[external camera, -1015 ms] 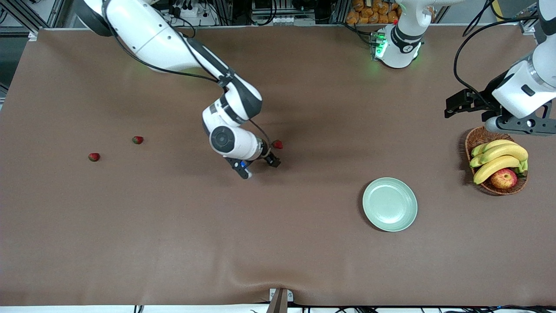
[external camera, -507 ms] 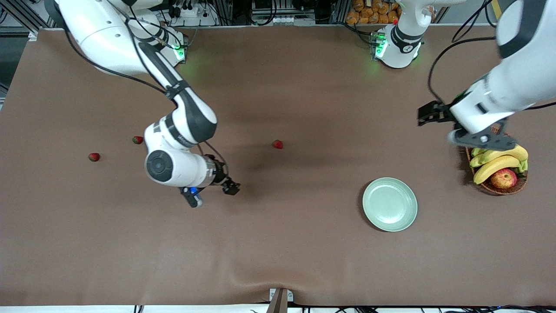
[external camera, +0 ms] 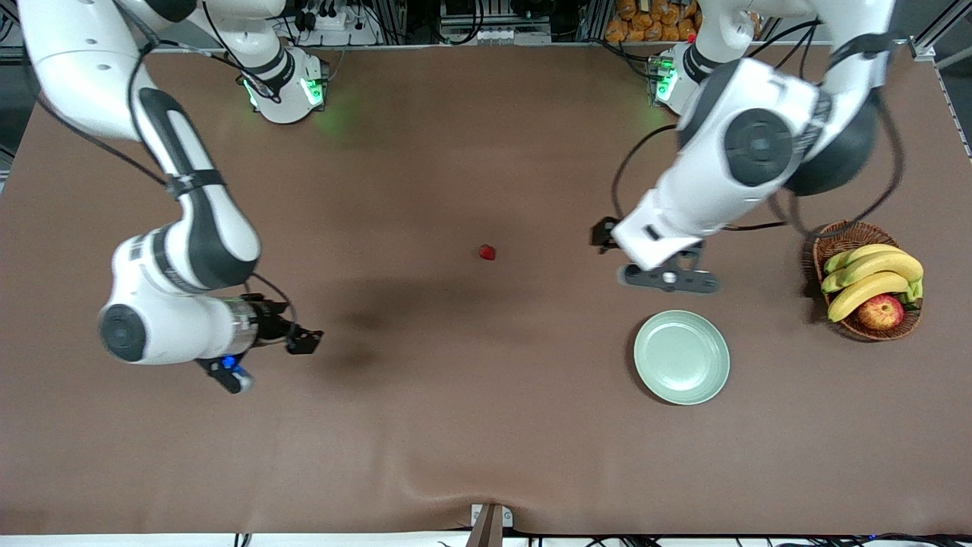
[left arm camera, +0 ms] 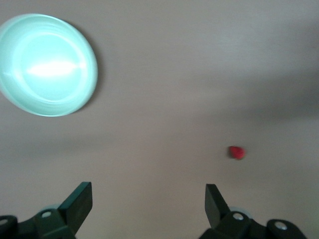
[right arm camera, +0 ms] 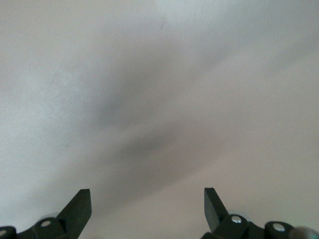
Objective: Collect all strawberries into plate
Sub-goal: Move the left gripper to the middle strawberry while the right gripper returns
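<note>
Out on the middle of the brown desk (external camera: 486, 425) sits a single strawberry (external camera: 487, 252), lying alone on the bare surface, and it's the only berry showing in the front view; the left wrist view picks it up too (left arm camera: 237, 152). Toward the left arm's end lies the plate (external camera: 682, 357), pale mint green, with nothing on it, nearer to the front camera than the strawberry and well apart from it. Up in the air, the left gripper (external camera: 657, 262) hangs over bare desk between strawberry and plate, just above the plate's rim in the front view, its fingers (left arm camera: 79, 203) spread wide with nothing between them. At the right arm's end, the right gripper (external camera: 267, 357) hovers well above open desk, well away from the strawberry, and its fingers (right arm camera: 79, 208) are wide apart as well, carrying nothing. At the edge of the left arm's end rests a wicker basket (external camera: 835, 239) holding bananas (external camera: 873, 277) and an apple (external camera: 881, 311), beside the plate but clearly apart from it.
</note>
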Controlling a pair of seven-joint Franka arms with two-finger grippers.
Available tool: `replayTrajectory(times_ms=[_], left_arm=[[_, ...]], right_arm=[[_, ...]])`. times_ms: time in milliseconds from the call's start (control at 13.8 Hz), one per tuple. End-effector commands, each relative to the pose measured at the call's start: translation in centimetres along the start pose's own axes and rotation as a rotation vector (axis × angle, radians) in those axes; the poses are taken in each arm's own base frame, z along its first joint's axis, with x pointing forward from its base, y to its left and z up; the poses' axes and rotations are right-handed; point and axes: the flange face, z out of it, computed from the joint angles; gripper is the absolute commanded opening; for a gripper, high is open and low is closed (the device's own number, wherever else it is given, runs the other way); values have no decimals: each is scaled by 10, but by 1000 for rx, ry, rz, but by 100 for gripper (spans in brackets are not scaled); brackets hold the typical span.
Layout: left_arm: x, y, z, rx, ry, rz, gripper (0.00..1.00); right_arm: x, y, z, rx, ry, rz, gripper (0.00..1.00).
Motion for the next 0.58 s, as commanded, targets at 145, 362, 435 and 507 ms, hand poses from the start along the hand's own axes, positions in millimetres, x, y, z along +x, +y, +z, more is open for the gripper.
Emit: replayTrajectory(times_ms=[145,362,435,507], left_arm=[[-2,69,52,-18,17,-63,100],[-16,128,111,5,60,-95,100],[-19,139,128,18,75,-106,100],[-26,151,145,37,77,-99,100]], right_arm=[[43,102,-27,-93,1,-257,100],[63,166,-26,-108,-23,-295,100],[69,186,-27,-114,-28,-313,100],[75,206,-26,-106,-40,-330,100]])
